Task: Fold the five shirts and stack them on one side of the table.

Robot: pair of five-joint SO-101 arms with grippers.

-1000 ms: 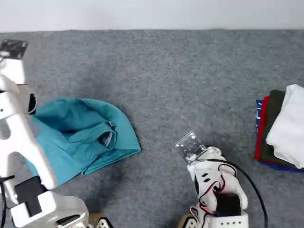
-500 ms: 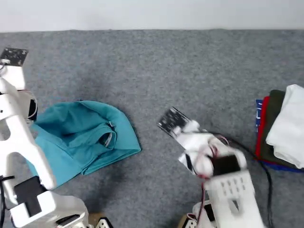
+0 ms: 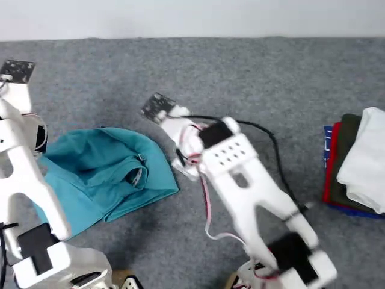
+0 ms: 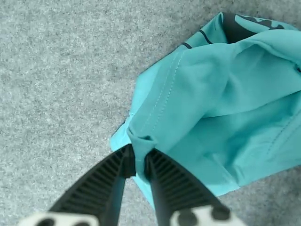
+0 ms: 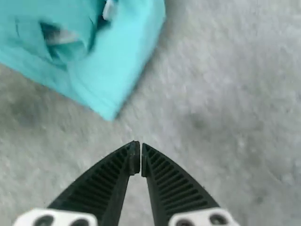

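A teal shirt [image 3: 108, 171] lies crumpled on the grey table at the left. My left gripper [image 4: 138, 162] is shut on a small fold at the shirt's [image 4: 221, 108] edge, on the side nearest the table's left edge. The right arm [image 3: 231, 165] stretches from the front toward the shirt's right side. My right gripper [image 5: 140, 155] is shut with nothing in it, hanging over bare table just short of the teal shirt's [image 5: 89, 52] hem corner. A stack of folded shirts [image 3: 352, 165] sits at the right edge, with a white one [image 3: 368, 153] on top.
The grey felt table [image 3: 252, 84] runs back to a white wall. The left arm's white body [image 3: 27, 180] stands over the shirt's left part. A black cable [image 3: 271, 144] trails along the right arm.
The right arm has swung out from the front and leftward, ending beside the teal shirt. The left arm shifted only slightly, still holding the shirt's edge.
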